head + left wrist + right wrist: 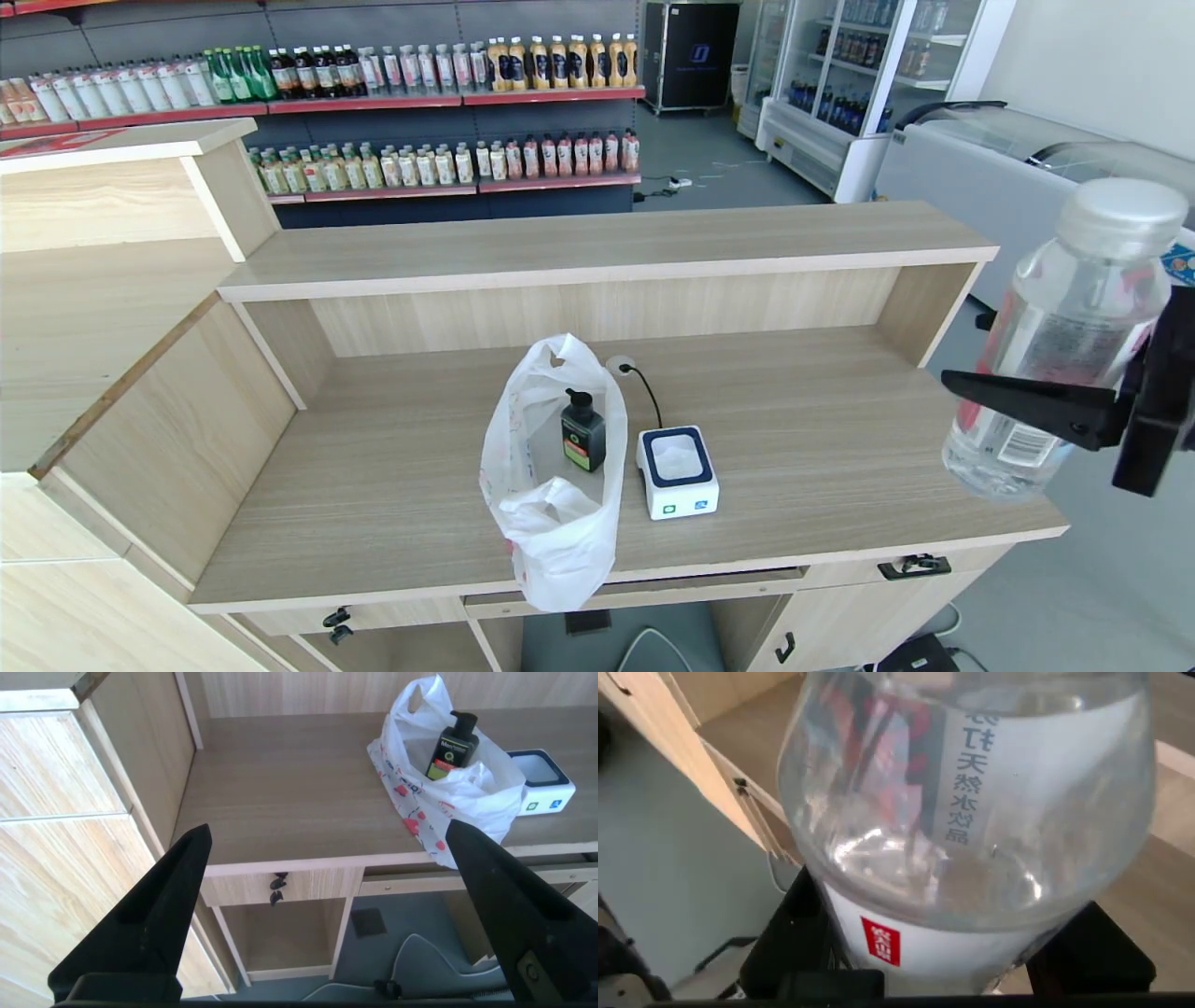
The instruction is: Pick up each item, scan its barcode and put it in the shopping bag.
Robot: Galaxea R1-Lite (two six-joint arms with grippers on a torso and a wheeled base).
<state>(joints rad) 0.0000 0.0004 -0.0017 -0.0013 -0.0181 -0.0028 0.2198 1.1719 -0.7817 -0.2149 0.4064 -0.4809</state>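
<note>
Clear water bottle [1064, 345] is held pinched at mid-body by the right gripper [1027, 403], aloft well right of the scanner [678, 469]. Seemingly full, judged heavy and slippery; hold is best kept on the label [1060, 355]. Silver cap [1125, 217], red-white label, barcode [1018, 446] low. Well left of the scanner, the left gripper [329, 838] is seen spread, empty

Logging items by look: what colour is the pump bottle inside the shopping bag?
The pump bottle is black with a green-and-red label, visible in the left wrist view.
</note>
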